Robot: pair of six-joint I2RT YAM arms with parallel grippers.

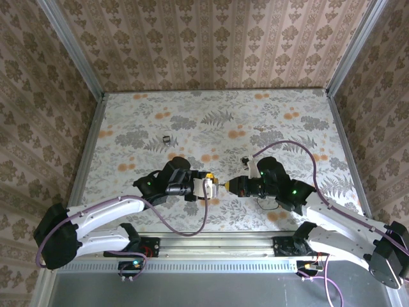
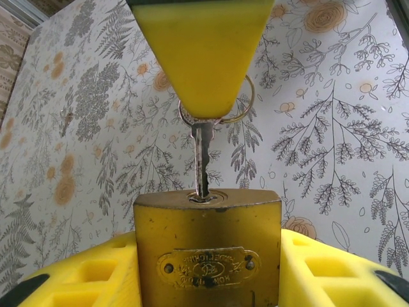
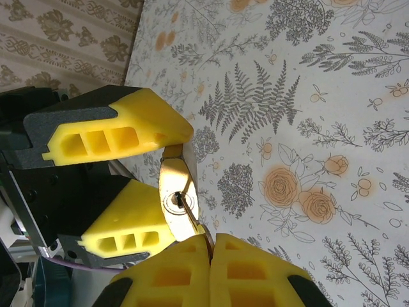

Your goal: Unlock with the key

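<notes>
Insertion is in hand: the key (image 2: 202,160) has its blade partly in the keyhole of the brass padlock (image 2: 208,256), whose body the left tool (image 1: 209,187) clamps, while the right tool (image 3: 211,256) is pinched shut on the key's head. Next, I judge, the right tool must seat the key, then twist it as the left steadies the lock. Beneath both tools lies a floral-print table (image 1: 268,121), walled by damask-patterned panels (image 1: 211,38).

I am holding the padlock (image 2: 208,249) in the left gripper (image 1: 208,187), over the table (image 1: 128,128). The key (image 2: 202,160) is sitting in the padlock's keyhole, sticking out rightward into the right gripper (image 3: 209,256). A small object (image 1: 167,140) is lying well behind the padlock, slightly left.
</notes>
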